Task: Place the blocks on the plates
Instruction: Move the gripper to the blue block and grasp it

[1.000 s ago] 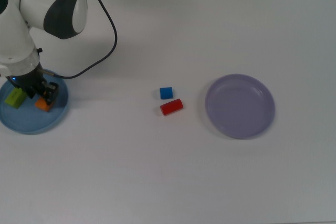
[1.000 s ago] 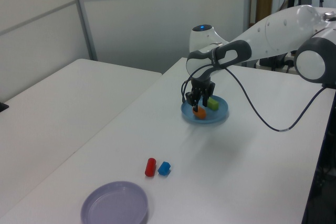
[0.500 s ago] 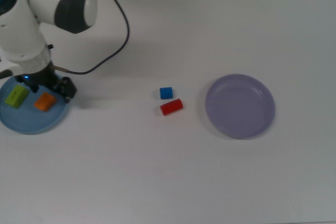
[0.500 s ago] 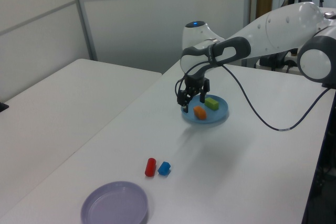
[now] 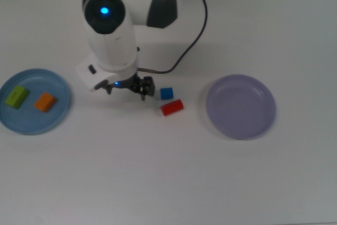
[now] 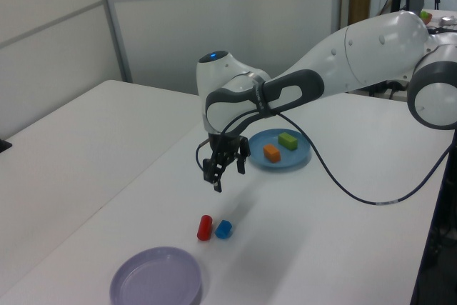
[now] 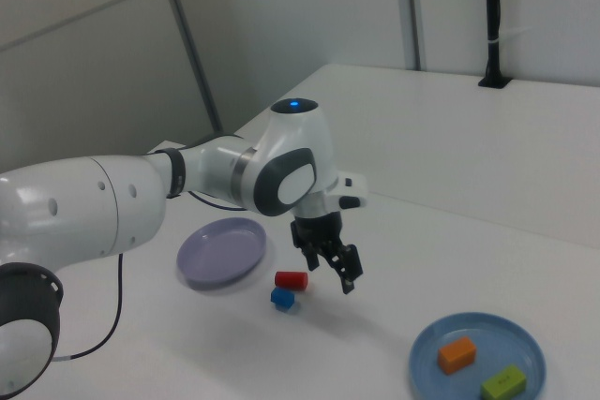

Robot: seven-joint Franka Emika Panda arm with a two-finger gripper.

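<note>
I see my pincer (image 6: pixel 226 169) hanging empty, fingers spread, above the worktop (image 5: pixel 158 172) near the blue cube (image 5: pixel 166 93). The red cylinder (image 5: pixel 171 107) lies just beside that cube; green block (image 5: pixel 16 96) and orange block (image 5: pixel 45 101) sit on the light blue plate (image 5: pixel 52 80); the lavender plate (image 5: pixel 240 106) holds nothing.

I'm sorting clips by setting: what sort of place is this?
Probably a robotics lab: a white robot arm works over a bare white table, with plain partition walls behind.
</note>
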